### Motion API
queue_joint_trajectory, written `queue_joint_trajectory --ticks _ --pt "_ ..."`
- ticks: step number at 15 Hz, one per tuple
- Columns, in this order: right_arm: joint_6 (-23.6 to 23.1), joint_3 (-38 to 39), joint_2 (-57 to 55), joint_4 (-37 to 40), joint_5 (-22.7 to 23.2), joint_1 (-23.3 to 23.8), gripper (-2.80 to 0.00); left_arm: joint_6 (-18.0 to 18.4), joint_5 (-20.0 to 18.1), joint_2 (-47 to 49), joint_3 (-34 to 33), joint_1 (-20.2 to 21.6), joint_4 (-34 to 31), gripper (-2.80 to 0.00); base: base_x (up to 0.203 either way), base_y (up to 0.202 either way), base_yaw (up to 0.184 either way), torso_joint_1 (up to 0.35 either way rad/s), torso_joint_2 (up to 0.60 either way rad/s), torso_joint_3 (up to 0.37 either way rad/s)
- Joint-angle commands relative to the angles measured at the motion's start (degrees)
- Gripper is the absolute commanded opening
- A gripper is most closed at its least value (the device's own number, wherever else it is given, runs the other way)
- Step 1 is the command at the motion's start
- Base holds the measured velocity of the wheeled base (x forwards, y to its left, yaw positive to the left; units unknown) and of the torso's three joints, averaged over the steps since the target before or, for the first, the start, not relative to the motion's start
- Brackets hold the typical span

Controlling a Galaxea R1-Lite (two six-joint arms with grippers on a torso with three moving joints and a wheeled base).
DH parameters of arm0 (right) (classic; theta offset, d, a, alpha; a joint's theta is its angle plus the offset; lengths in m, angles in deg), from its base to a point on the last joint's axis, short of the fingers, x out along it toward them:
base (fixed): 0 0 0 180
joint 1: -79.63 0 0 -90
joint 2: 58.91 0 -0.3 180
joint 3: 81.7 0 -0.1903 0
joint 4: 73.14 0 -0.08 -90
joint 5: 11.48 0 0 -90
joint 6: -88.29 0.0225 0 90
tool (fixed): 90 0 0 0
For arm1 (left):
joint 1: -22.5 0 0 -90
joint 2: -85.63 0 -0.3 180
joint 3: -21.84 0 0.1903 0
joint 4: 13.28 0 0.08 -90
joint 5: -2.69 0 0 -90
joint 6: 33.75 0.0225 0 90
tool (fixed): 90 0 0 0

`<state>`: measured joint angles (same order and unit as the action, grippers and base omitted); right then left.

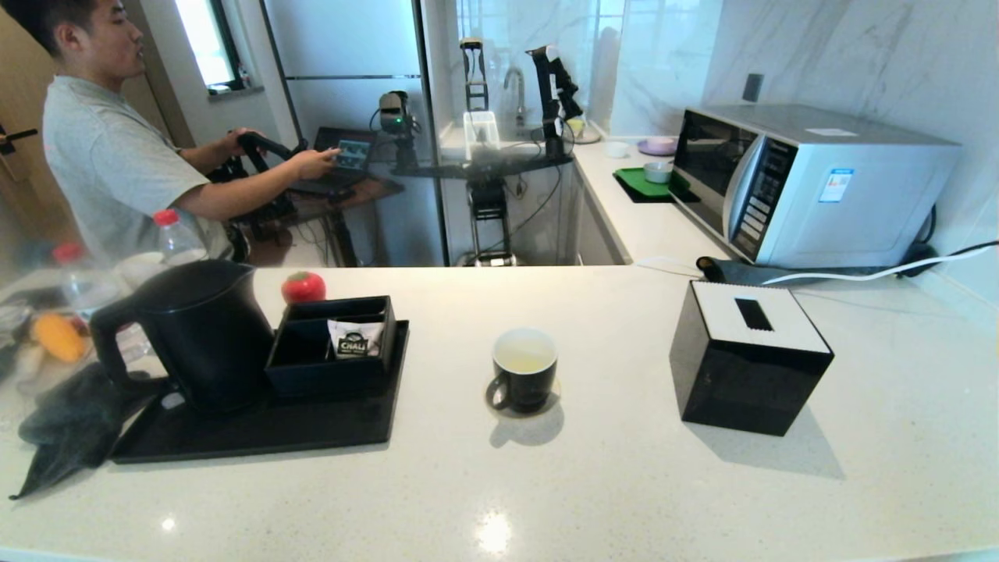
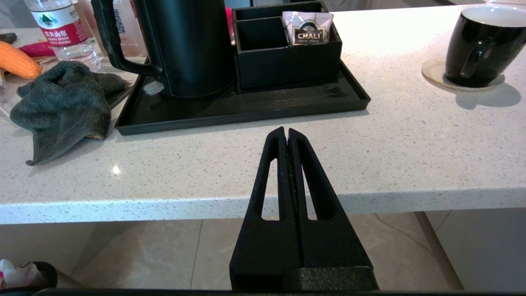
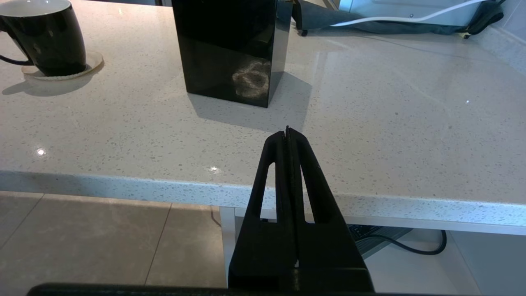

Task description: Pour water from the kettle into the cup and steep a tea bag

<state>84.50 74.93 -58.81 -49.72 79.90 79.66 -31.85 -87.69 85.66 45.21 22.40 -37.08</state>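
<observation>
The matte black kettle (image 1: 199,336) stands on a black tray (image 1: 257,437) at the counter's left, its loop handle turned left. The black cup (image 1: 524,375) sits on a pale coaster mid-counter, handle toward the front left, with pale yellowish water (image 1: 523,359) inside. No tea bag shows in the cup. Neither arm appears in the head view. My left gripper (image 2: 286,130) is shut and empty, level, in front of the counter edge facing the kettle (image 2: 189,49) and tray (image 2: 246,111); the cup (image 2: 481,45) lies to its right. My right gripper (image 3: 287,130) is shut and empty before the edge, with the cup (image 3: 45,37) far to its left.
A black organizer (image 1: 328,359) on the tray holds a white "CHALI" sachet (image 1: 355,339). A black tissue box (image 1: 745,359) stands right of the cup, with a microwave (image 1: 804,179) behind. A dark cloth (image 1: 70,425) and bottles (image 1: 175,234) crowd the left. A person (image 1: 109,148) sits beyond.
</observation>
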Motion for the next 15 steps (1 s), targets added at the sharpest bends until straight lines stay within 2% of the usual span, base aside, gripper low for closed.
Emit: queue_joint_trajectory --ticks 1,15 --pt "-0.20 0.00 -0.10 0.00 0.03 -0.02 -2.80 0.03 0.03 -0.02 0.00 0.01 0.00 -2.80 0.000 0.000 0.000 0.000 0.00 0.000" --pt "0.01 0.00 -0.10 0.04 0.03 -0.02 -2.80 0.03 0.03 -0.02 0.00 0.01 0.00 -2.80 0.000 0.000 0.000 0.000 0.00 0.000"
